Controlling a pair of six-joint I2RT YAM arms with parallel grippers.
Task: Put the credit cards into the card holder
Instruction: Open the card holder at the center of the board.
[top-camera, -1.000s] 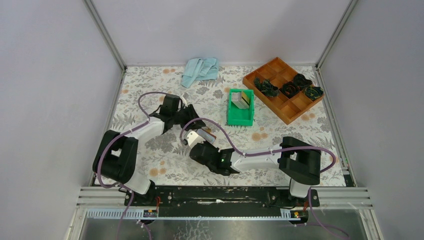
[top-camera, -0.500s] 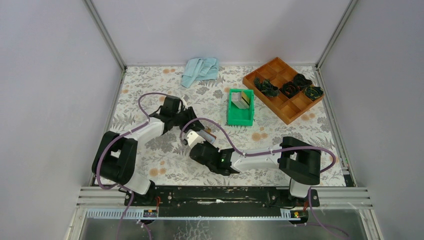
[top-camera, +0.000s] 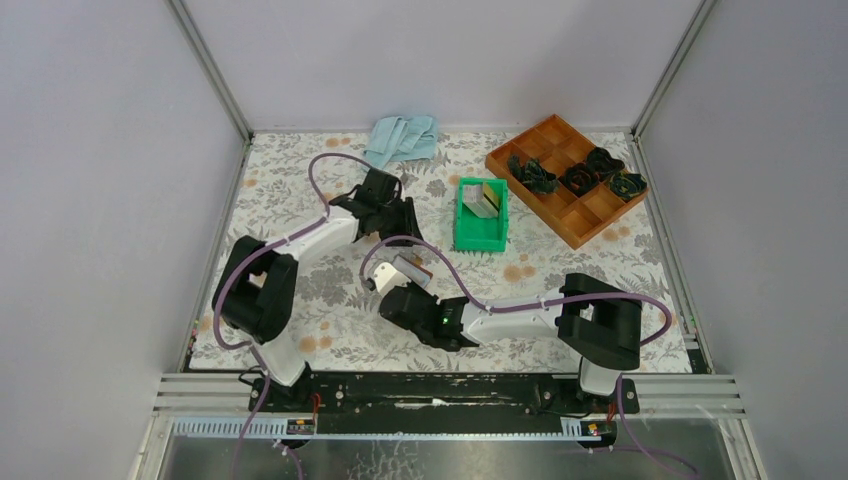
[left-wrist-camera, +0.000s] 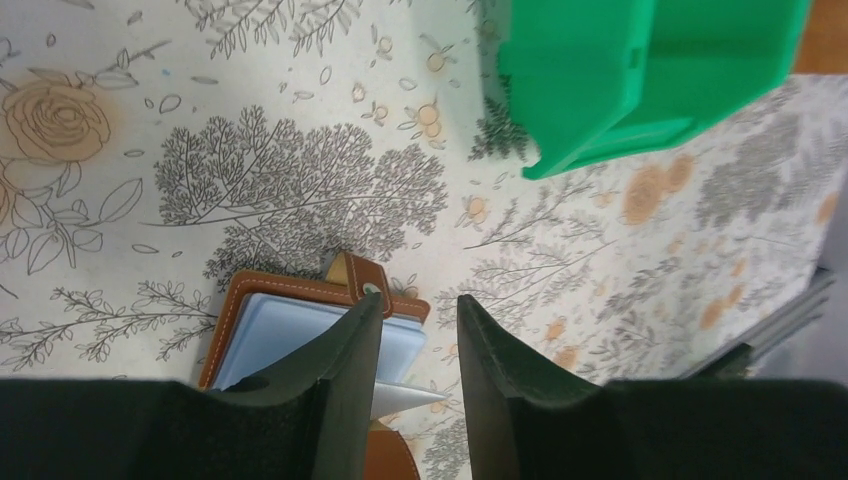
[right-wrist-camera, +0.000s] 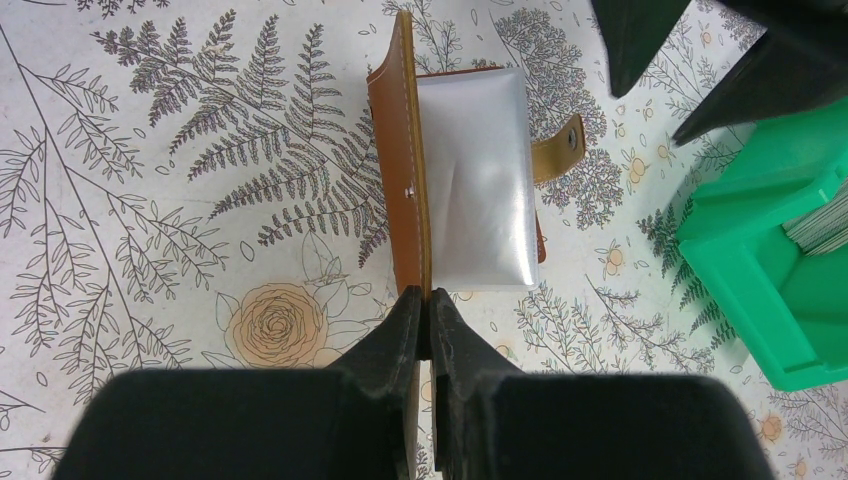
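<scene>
Grey walls left, far and right around a floral table (top-camera: 560, 255); widest stretches of cloth far left and near right. Card holder (top-camera: 405, 268) at centre, open, brown flap pinched between right gripper (right-wrist-camera: 425, 298) tips. Left gripper (left-wrist-camera: 420, 305) just far of it, spread, holding nothing, near green bin (top-camera: 478, 238). Clearest from above: credit cards (top-camera: 485, 199) in that bin. From right wrist: holder's pale glossy pocket.

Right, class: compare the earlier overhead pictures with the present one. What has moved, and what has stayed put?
The left gripper has swung away from the wallet, farther up the table and rightward toward the green bin; its jaws are open and empty. The right gripper stays shut on the wallet's leather cover. The wallet, bin, cards, wooden tray and cloth have not shifted.
</scene>
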